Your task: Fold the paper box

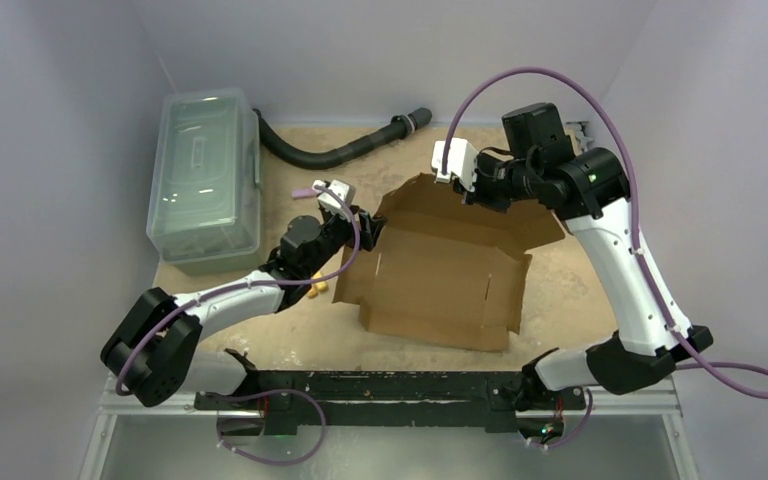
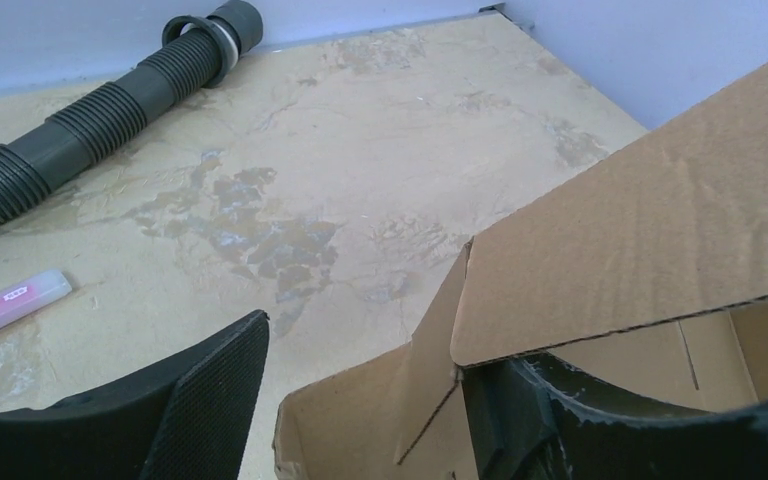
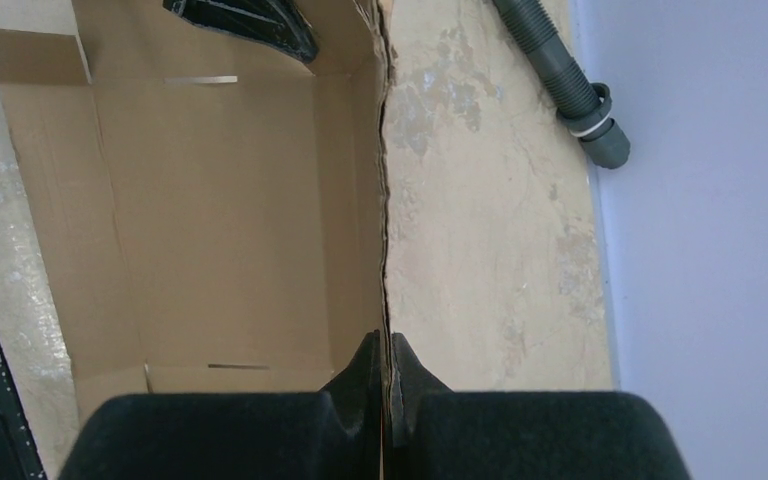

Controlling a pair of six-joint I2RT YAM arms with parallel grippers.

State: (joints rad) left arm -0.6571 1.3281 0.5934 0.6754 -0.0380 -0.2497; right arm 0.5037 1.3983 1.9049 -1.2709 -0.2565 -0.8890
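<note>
From above, you see the paper box (image 1: pixel 438 275) lying in the middle of the counter (image 1: pixel 560 290), half formed, with its far and side walls raised and the inside facing up. Your left claw (image 1: pixel 367 230) is at the box's far left corner, and your right claw (image 1: pixel 463 188) is on the top edge of the far wall. A clear lidded bin (image 1: pixel 205 180) stands well off to the left. A black ribbed hose (image 1: pixel 335 152) lies along the far edge, and a small pink stick (image 1: pixel 302 193) lies just beyond the left claw.

In your left wrist view, the claw's fingers (image 2: pixel 210 395) stand wide apart. The box's corner wall rises between them. One finger is outside on the counter side, clear of the cardboard. The other is inside, tucked under an overhanging flap. Nothing is pinched.

In your right wrist view, the claw's fingers (image 3: pixel 360 375) are pressed together on the thin top edge of the box wall. The edge runs straight away from the tips, with the open box to the left of it and bare counter to the right.
</note>
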